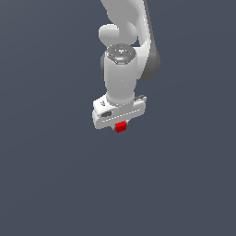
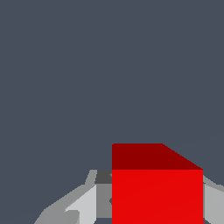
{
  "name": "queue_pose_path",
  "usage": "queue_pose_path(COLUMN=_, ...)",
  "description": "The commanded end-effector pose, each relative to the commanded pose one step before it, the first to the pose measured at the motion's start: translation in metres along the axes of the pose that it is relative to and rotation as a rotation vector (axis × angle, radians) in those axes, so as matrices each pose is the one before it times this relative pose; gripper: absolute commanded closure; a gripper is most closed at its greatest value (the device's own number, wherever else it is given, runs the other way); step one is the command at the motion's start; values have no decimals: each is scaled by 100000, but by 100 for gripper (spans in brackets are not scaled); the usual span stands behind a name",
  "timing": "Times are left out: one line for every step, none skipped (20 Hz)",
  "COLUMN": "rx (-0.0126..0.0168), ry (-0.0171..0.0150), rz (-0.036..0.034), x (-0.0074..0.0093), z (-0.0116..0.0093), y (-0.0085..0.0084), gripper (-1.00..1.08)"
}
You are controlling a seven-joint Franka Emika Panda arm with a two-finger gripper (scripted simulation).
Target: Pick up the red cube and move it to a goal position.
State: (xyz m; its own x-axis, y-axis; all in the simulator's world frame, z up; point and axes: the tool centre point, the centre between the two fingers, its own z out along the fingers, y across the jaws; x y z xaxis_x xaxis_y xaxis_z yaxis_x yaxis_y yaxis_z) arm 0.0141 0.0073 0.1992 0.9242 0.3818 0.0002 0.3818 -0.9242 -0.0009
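Note:
The red cube (image 1: 121,126) shows just under the white gripper (image 1: 120,128) in the exterior view, mostly in plain view, with the hand above it. In the wrist view the red cube (image 2: 156,188) fills the space between the two grey fingers (image 2: 85,203), which press against its sides. The gripper is shut on the cube. Whether the cube is lifted off the surface cannot be told from these views.
The white arm (image 1: 122,69) rises above the gripper in the exterior view. A plain dark grey-blue surface (image 1: 55,175) surrounds it on all sides. No goal marker shows.

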Motion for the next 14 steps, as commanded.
queue_pose_path(rx=40, ry=17, rz=-70, x=-168, z=-3076, y=563, gripper=108)
queue_pose_path(rx=0, ry=0, rz=0, x=-41, z=-1151, y=235, gripper=108)
queue_pose_path(rx=0, ry=0, rz=0, x=-36, z=-1116, y=230, gripper=108)
queue_pose_path(rx=9, ry=11, rz=-47, x=-23, z=-1077, y=198, gripper=108)
queue_pose_path(rx=0, ry=0, rz=0, x=-27, z=-1020, y=214, gripper=108)
queue_pose_path(rx=0, ry=0, rz=0, x=-23, z=-957, y=203, gripper=108)
queue_pose_path(rx=0, ry=0, rz=0, x=-17, z=-890, y=191, gripper=108)
queue_pose_path(rx=0, ry=0, rz=0, x=-10, z=-824, y=180, gripper=108)
queue_pose_path(rx=0, ry=0, rz=0, x=-5, z=-759, y=169, gripper=108)
queue_pose_path(rx=0, ry=0, rz=0, x=0, z=-697, y=158, gripper=108)
queue_pose_path(rx=-56, ry=-10, rz=-40, x=16, z=-647, y=106, gripper=108)
queue_pose_path(rx=0, ry=0, rz=0, x=4, z=-580, y=134, gripper=108)
queue_pose_path(rx=0, ry=0, rz=0, x=6, z=-523, y=122, gripper=108)
queue_pose_path(rx=0, ry=0, rz=0, x=8, z=-465, y=110, gripper=108)
